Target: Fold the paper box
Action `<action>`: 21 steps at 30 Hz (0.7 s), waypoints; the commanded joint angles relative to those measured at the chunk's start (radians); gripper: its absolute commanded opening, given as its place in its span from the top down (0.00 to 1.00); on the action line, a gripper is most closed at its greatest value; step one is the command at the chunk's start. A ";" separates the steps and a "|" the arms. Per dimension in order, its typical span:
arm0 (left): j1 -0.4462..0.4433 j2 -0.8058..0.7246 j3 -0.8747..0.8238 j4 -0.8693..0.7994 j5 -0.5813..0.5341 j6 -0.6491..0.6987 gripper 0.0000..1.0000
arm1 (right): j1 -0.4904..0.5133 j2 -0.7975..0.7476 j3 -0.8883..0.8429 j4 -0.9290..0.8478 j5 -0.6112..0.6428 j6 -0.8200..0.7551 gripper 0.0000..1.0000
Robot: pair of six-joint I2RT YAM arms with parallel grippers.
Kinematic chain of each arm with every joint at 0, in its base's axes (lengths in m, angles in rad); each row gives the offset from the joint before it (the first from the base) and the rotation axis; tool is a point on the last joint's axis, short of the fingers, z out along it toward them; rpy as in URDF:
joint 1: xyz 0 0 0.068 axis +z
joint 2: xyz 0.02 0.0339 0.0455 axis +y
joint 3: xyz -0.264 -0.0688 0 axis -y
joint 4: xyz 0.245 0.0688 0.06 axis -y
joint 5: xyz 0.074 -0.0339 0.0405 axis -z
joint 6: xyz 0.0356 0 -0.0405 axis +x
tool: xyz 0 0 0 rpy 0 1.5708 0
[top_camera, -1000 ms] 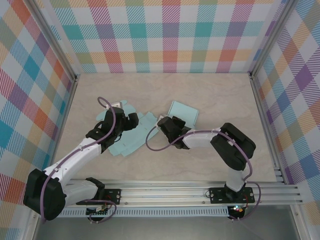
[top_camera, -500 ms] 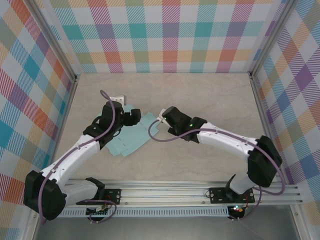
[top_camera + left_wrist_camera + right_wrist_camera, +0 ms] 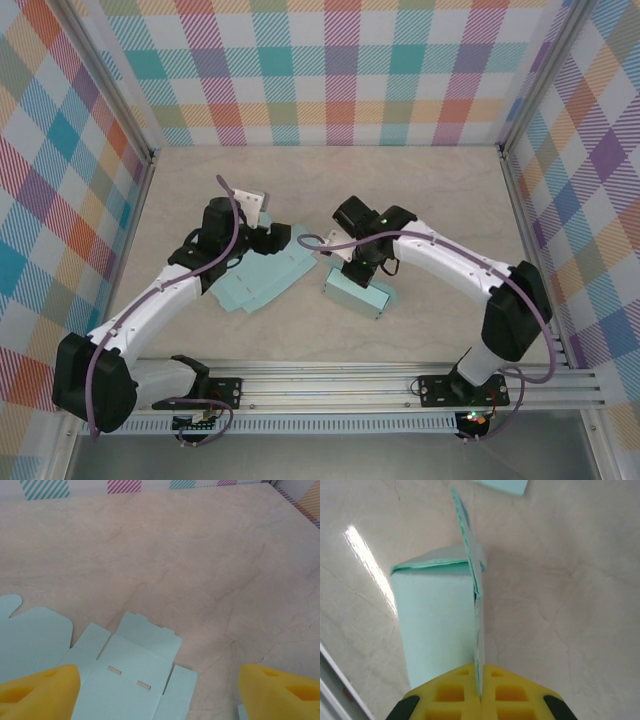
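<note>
Top view: table [image 3: 440, 190] has a pale marbled surface, with plaid walls [image 3: 330, 70] on three sides. Two teal paper items noted.

Item 1 – folded box [image 3: 357, 294]. It is held up off the table approx. 5 o'clock of centre. The right gripper [image 3: 363, 268] is at its 12 o'clock edge. In the right wrist view, the right gripper [image 3: 480, 685] has its yellow fingers [image 3: 450, 695] pressed together on a thin upright flap [image 3: 470, 555] of the folded box [image 3: 435, 630], so it is clamped on the flap. The flap runs from the pads toward 12 o'clock, and the box body lies on its 9 o'clock side.

Item 2 – flat blank [image 3: 258, 282]. It lies approx. 8 o'clock of centre, near the box at its 9 o'clock. The left gripper [image 3: 272, 238] is over the blank's 1 o'clock end. In the left wrist view, the left gripper [image 3: 159, 680] has its fingers [image 3: 40, 692] spread wide at the 7 and 5 o'clock corners, gripping nothing. The flat blank [image 3: 130, 670] lies beneath, with two small slots [image 3: 129, 677] visible. Finger contact w/ the blank: none.
</note>
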 commanded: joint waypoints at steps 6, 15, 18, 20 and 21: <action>0.065 0.011 -0.054 0.122 0.119 0.009 0.22 | -0.032 0.106 0.081 -0.045 -0.081 -0.054 1.00; 0.069 0.088 -0.038 0.146 0.221 0.050 0.28 | -0.036 0.113 0.113 -0.032 -0.053 -0.039 0.80; 0.069 0.109 -0.028 0.146 0.240 0.062 0.29 | -0.036 0.089 0.105 -0.020 -0.054 -0.027 0.70; 0.069 0.121 -0.020 0.144 0.264 0.077 0.30 | -0.036 0.075 0.101 -0.010 -0.057 -0.018 0.63; 0.069 0.128 -0.015 0.142 0.282 0.087 0.30 | -0.036 0.066 0.098 -0.004 -0.056 -0.013 0.60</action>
